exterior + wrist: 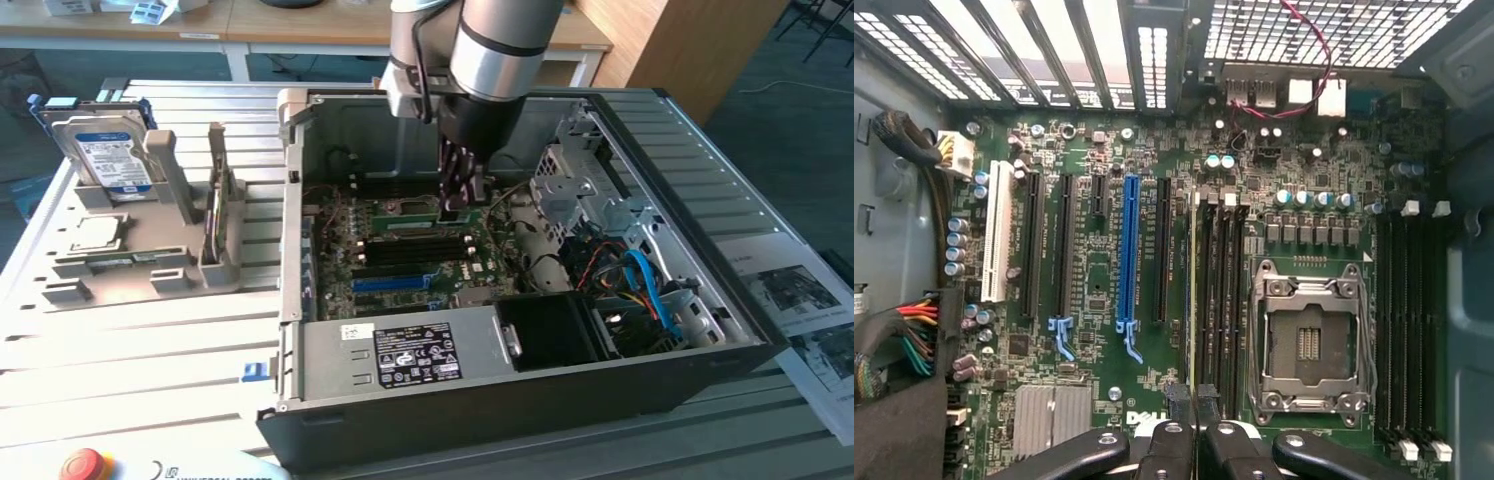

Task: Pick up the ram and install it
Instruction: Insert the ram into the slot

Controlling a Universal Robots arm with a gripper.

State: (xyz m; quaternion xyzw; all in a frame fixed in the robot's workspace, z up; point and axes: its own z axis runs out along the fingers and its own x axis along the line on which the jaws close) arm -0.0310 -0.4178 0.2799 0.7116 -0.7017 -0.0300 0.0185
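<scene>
Ram is pinched edge-on between the two fingers of the gripper, so from the wrist camera it's just a thin greenish line running straight out from the fingertips. Gripper is clamped tight on one end of the stick, with the rest of it sticking out past the fingers. It lines up along the bank of black memory slots, on the side of that bank away from the open processor socket, with the long blue slot a bit further off. Can't tell if it's actually seated or just sitting over the slot. In the exterior view the arm reaches down into the open computer case, low over the motherboard.
</scene>
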